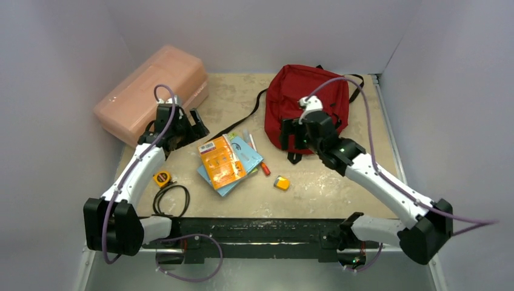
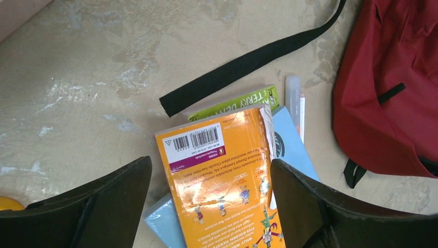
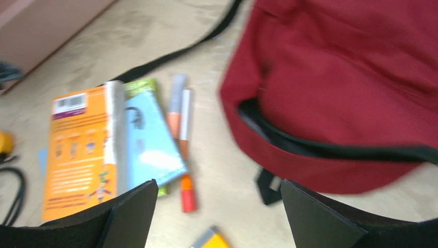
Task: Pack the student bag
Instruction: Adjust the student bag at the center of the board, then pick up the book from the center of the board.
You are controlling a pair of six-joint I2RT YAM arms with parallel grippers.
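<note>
The dark red student bag (image 1: 309, 103) lies at the back right of the table, its black-edged opening (image 3: 310, 147) facing the near side. A stack of books lies at the centre: an orange book (image 1: 222, 160) on top of a light blue one (image 1: 247, 159) and a green one (image 2: 237, 103). My left gripper (image 1: 193, 128) is open and empty, hovering above the orange book (image 2: 222, 170). My right gripper (image 1: 297, 136) is open and empty, held over the bag's near edge (image 3: 351, 77).
Two pens (image 1: 250, 142), a red-orange marker (image 1: 265, 168) and a small yellow item (image 1: 281, 182) lie beside the books. A yellow tape measure (image 1: 161, 178) and black cable (image 1: 171, 200) sit near left. A pink box (image 1: 151, 91) stands back left. A black strap (image 2: 248, 64) trails from the bag.
</note>
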